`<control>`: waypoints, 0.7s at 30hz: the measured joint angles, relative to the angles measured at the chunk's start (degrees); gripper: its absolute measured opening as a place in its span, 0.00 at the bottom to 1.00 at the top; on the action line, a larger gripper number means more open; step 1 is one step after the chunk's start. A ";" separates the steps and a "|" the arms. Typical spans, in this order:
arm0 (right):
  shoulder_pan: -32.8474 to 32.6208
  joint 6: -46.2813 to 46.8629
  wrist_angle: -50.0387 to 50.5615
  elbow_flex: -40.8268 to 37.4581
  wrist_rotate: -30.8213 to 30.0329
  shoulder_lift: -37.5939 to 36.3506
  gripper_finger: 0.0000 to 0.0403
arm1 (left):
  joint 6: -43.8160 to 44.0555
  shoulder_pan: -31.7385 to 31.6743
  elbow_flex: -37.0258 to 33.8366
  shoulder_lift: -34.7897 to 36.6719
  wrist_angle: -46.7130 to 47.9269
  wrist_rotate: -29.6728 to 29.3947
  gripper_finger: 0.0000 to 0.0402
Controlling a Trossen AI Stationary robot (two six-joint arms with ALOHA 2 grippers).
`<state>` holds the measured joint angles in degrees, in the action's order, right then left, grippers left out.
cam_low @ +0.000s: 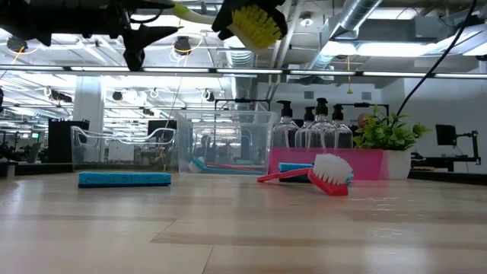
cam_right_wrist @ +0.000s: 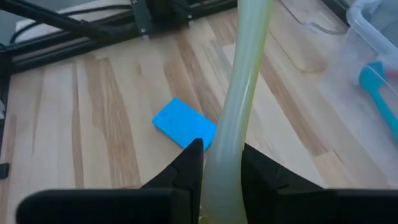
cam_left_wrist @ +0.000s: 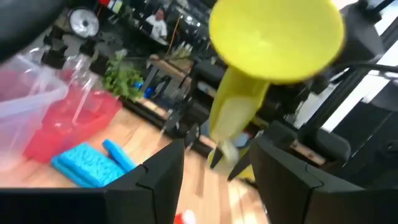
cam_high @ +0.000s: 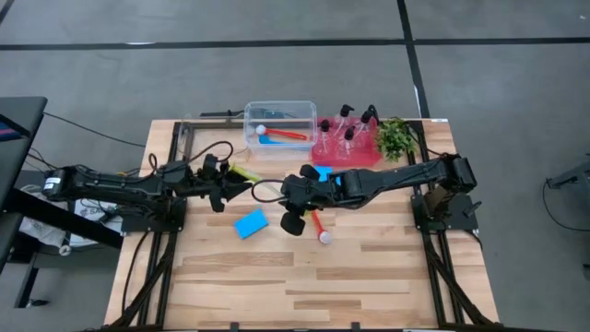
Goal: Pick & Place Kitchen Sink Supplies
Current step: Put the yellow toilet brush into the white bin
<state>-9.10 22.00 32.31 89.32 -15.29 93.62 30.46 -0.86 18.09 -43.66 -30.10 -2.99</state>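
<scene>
Setting: robotics lab or industrial workspace. Butcher-block worktop (cam_high: 277, 277) on a black metal frame, standing on grey concrete floor (cam_high: 277, 65). Low view shows open ceiling with exposed ducts (cam_low: 365, 19), strip lights, and further benches beyond.

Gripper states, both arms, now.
Left gripper: open, near the yellow-green brush, not gripping it.
Right gripper: shut on the yellow-green brush's handle, above the table.
</scene>
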 joint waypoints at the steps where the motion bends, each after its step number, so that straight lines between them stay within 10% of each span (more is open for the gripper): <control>1: 0.00 -0.09 -0.49 0.00 0.00 0.00 0.17 | 0.02 0.00 0.00 -0.02 -0.59 -0.20 0.46; 21: 0.68 -2.08 -5.06 -0.04 0.22 0.00 0.17 | 1.55 0.00 0.00 0.00 -12.30 -6.09 0.46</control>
<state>-8.42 19.92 27.24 89.27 -15.07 93.62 32.01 -0.86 18.09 -43.66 -42.40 -9.08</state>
